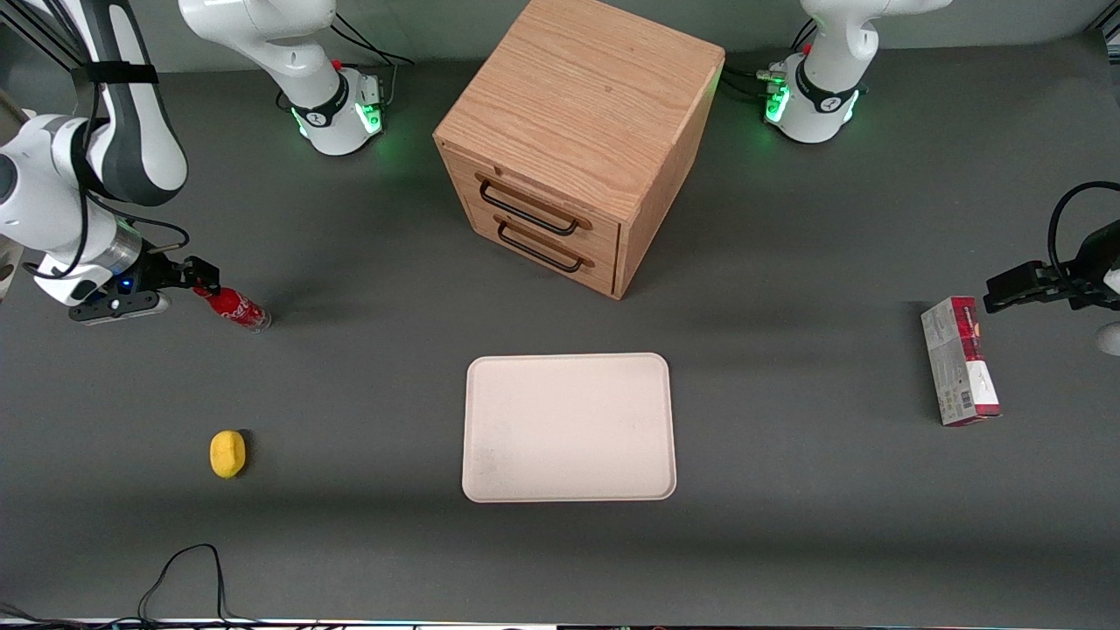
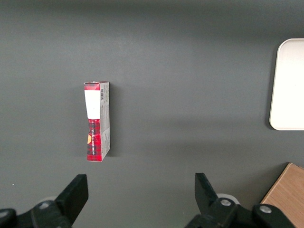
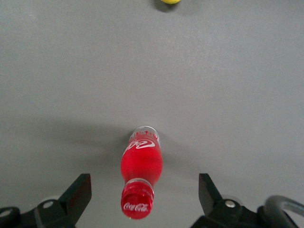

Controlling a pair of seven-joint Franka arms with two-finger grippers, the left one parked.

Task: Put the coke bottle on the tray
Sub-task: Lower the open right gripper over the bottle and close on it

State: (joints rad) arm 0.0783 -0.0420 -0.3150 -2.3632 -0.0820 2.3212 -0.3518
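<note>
Here the hand (image 3: 141, 194) is hovering released over the upright coke bottle (image 3: 141, 164), near the surface's working-arm edge, well apart from the tray (image 1: 569, 427).

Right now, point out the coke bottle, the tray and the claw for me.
coke bottle (image 3: 141, 164): right wrist view, on its red body under the logo.
tray (image 1: 569, 363): front view, on its rim nearest the drawers.
claw (image 3: 145, 194): right wrist view, midway between its open fingertips, over the bottle's cap.

Carton box (image 2: 97, 121) well apart from tray (image 2: 289, 85)
</note>
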